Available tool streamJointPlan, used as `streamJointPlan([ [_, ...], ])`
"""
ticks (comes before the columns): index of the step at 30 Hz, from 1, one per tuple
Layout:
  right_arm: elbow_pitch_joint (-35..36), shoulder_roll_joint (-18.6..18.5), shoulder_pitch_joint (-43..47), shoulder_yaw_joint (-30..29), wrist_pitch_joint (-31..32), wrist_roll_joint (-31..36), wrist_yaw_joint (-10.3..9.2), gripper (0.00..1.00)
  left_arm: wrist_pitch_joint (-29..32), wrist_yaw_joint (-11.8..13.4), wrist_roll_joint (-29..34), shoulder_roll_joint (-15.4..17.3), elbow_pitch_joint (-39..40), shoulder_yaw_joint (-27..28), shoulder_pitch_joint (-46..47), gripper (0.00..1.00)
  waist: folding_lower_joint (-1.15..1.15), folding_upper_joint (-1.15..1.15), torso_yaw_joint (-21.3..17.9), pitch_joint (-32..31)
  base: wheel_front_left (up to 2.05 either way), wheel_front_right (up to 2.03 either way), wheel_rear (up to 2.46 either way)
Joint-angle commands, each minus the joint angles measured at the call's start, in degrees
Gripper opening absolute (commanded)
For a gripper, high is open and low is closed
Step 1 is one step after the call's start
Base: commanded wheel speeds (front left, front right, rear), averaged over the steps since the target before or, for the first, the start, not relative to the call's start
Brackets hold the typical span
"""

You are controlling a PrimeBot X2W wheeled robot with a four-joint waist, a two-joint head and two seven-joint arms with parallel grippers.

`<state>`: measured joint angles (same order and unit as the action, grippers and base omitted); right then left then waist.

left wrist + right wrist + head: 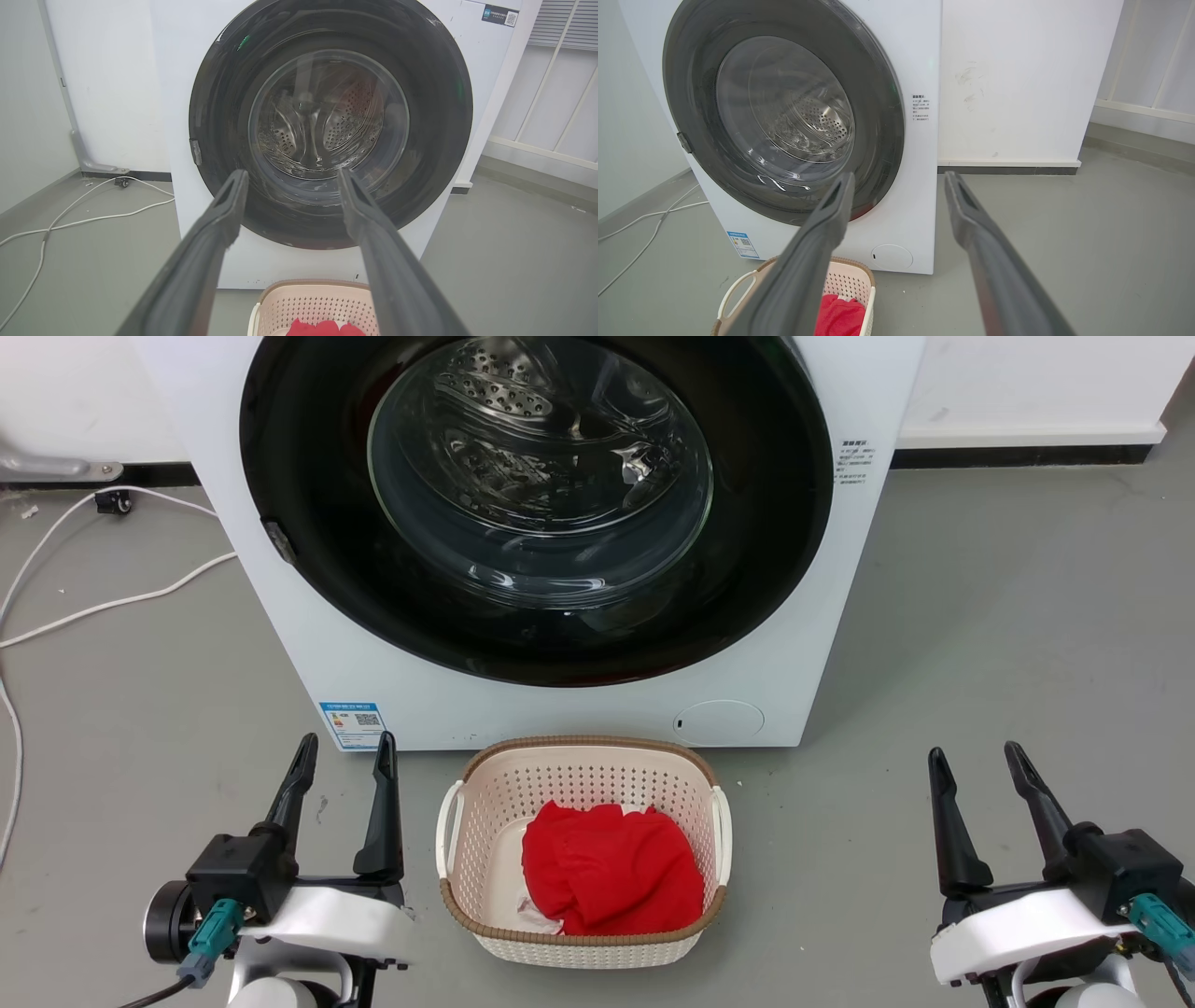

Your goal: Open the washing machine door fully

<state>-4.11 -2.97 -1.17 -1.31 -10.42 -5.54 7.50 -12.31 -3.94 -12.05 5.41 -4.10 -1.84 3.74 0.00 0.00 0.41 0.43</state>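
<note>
The white washing machine [392, 681] stands straight ahead on the grey floor. Its round glossy black washing machine door [308, 523] with a bulging glass window lies flat against the front, shut. A small grey handle tab [280, 541] sits on the door's left rim. The door [444, 116] also faces the left wrist view and appears again [878, 116] in the right wrist view. My left gripper [344, 753] is open at the lower left, well short of the machine. My right gripper [977, 761] is open at the lower right, empty.
A cream perforated basket [583, 761] holding red cloth [611, 873] sits on the floor right before the machine, between my arms. White cables [112, 602] trail over the floor at the left. A white wall with a dark skirting [1018, 455] runs behind at the right.
</note>
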Motion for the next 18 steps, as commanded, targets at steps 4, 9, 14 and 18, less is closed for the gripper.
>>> streamJointPlan([
  [4,0.55,0.14,0.01,0.05,-0.63,2.25,-0.02,1.00,-0.79,0.38,2.60,0.37,0.56,-0.31,-0.35,1.00,0.00,0.00,0.00,0.12,0.00,0.00,0.00],
  [9,0.63,0.16,0.08,0.11,-1.10,3.99,-0.02,1.00,-1.33,0.19,4.06,0.11,0.66,-0.07,-0.40,1.00,0.00,0.00,-0.03,0.32,0.00,0.00,0.00],
  [14,0.42,0.16,0.17,0.18,-1.71,5.74,-0.02,1.00,-1.89,-0.01,5.84,-0.19,0.71,0.08,-0.58,1.00,0.00,0.00,0.07,0.32,0.00,0.00,0.00],
  [18,0.38,0.17,0.13,0.22,-2.08,6.92,-0.02,1.00,-2.25,-0.12,7.18,-0.47,0.64,0.35,-0.71,1.00,0.00,0.00,0.12,0.30,0.00,0.00,0.00],
])
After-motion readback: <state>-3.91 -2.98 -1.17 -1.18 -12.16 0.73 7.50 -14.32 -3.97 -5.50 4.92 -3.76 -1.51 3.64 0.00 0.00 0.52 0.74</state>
